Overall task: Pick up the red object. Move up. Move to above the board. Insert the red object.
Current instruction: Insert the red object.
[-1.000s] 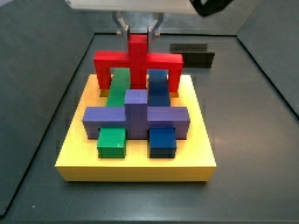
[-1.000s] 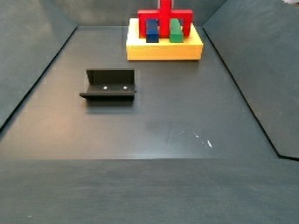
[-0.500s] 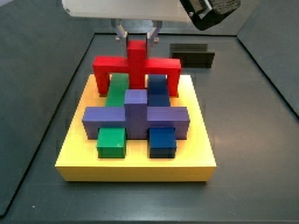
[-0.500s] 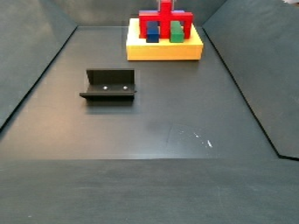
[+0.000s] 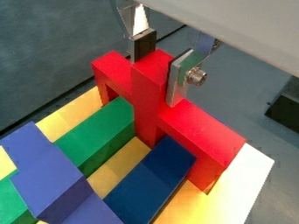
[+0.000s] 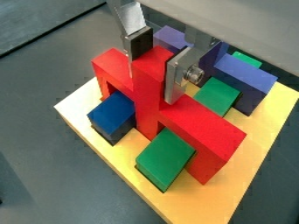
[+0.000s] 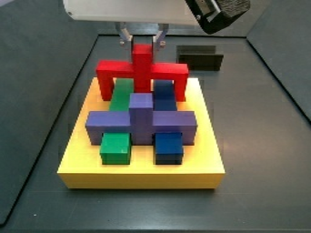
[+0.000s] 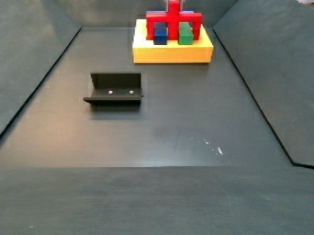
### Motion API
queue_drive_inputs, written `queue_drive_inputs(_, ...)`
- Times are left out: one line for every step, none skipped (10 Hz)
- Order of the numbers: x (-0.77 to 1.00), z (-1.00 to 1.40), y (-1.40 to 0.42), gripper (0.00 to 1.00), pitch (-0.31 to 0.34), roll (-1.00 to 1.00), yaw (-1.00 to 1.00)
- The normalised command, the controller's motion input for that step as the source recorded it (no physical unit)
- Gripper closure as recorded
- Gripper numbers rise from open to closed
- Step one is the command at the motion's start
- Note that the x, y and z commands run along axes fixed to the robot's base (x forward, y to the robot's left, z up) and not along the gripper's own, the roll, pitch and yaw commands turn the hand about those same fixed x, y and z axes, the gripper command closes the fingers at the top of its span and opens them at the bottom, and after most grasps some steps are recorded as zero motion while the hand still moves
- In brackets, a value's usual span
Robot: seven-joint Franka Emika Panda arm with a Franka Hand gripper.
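Since a second ago the red object (image 7: 142,69) has dropped lower: its legs now sit down on the yellow board (image 7: 140,173), straddling the green bar (image 5: 84,131) and the blue bar (image 5: 160,175) at the end of the board nearest the fixture (image 8: 114,89).

The gripper (image 5: 159,58) is right above the red object, fingers (image 5: 184,73) standing along either side of the upright post. From both wrist views the pads look like they're on the post. It's still clamping and hasn't let go.

Handling-wise, my guess is the red piece is rigid and light, probably plastic or painted wood with smooth faces, so a bit slippery under flat pads. The post is the obvious place to hold it, since it's narrow, square-sided and sits over the middle of the bridge, so it hangs level. Grabbing a leg would tilt it and jam it against the bars.

The purple cross block (image 7: 142,122) sits further along the board, clear of the red piece.
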Motion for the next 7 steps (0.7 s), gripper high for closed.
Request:
queue_drive_inputs(0.06,-0.24,0.06,1.00,-0.057,-0.03,0.11)
queue_drive_inputs(0.17,-0.24,0.07,1.00,-0.036,-0.04,0.15)
queue_drive_inputs(0.09,-0.29,0.00,1.00,-0.084,-0.09,0.11)
queue_drive_inputs(0.00,-0.39,0.01,1.00,-0.183,-0.18,0.08)
queue_drive_inputs(-0.03,-0.39,0.00,1.00,-0.246,-0.23,0.03)
queue_drive_inputs(0.00,-0.38,0.00,1.00,-0.247,-0.20,0.00)
queue_drive_inputs(0.00,-0.43,0.00,1.00,-0.256,-0.18,0.00)
